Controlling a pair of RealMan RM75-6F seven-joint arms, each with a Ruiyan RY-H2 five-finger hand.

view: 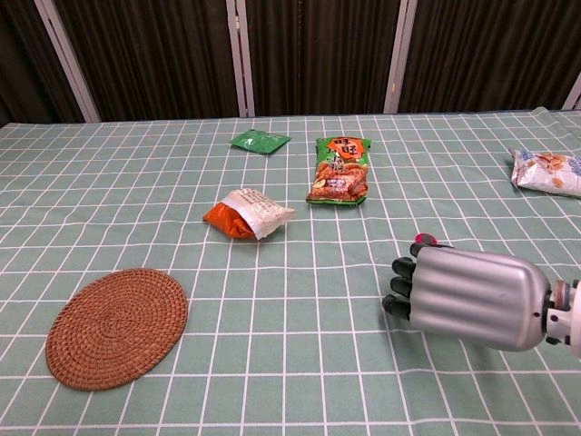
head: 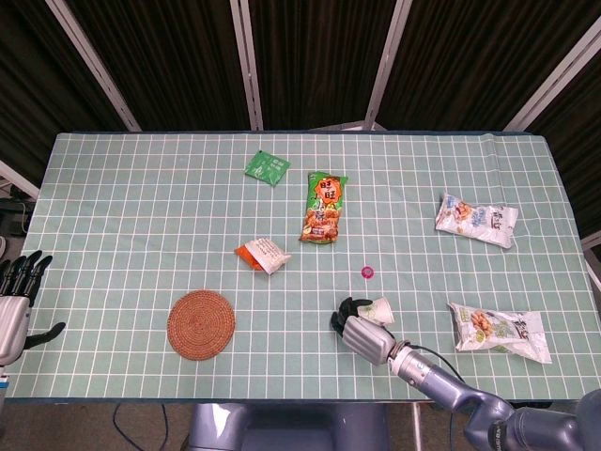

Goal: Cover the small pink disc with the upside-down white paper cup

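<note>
Nearest the robot, the right hand [head: 362,331] lies low on the table [head: 141,207], its dark fingers [view: 399,286] curled in around the white paper cup [head: 377,310] — whether they truly clamp it or only wrap beside it cannot be told (the chest view hides the cup behind the silver knuckles). The cup stands upside down. At the far left edge the left hand [head: 13,305] hangs with fingers straight and apart, holding nothing. Just beyond the cup sits the small pink disc [head: 367,272], uncovered. Further left is a woven coaster [head: 200,323]; farther back, an orange-and-white packet [head: 262,255] and a green snack bag [head: 324,207].
</note>
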